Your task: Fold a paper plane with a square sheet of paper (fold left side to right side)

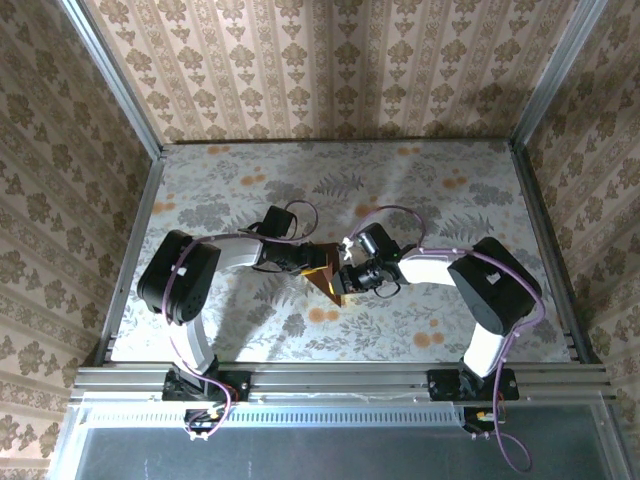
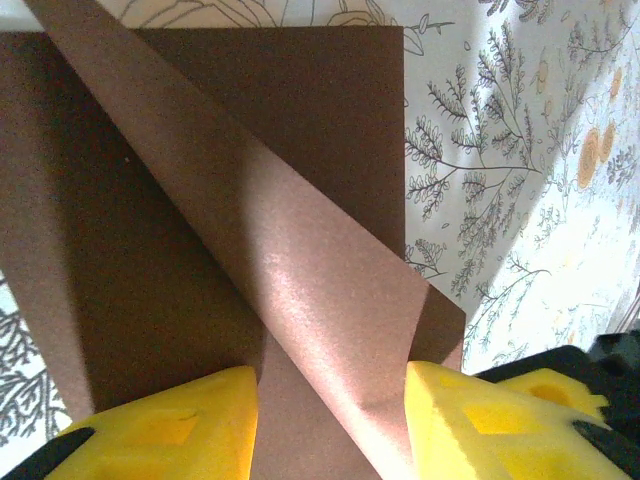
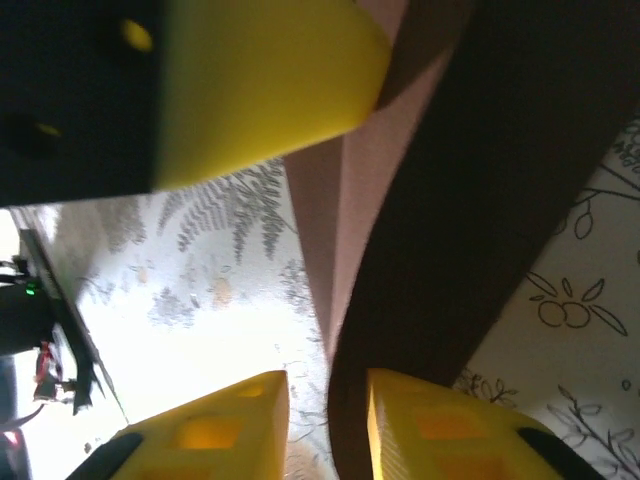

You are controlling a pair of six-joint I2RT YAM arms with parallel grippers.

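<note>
Close by, left gripper [image 2: 332, 405] with jaws wide apart, a raised flap of paper [image 2: 300, 130] running between. Tip to tip with it, right gripper [image 3: 328, 410], jaws a little apart round the curled paper edge. Beyond, paper flat on mid table [image 1: 450, 200].

Left tool [image 2: 330, 400] and right tool [image 3: 328, 400] flank the paper [image 2: 180, 260]; table [image 1: 450, 200] beyond lies open.

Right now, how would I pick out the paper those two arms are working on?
Look at the flower-printed table, at its middle where the left gripper and right gripper meet. Between them lies the sheet of paper, partly folded into a point. It is plain dark reddish-brown, unlike the small orange blotches printed around it.
</note>
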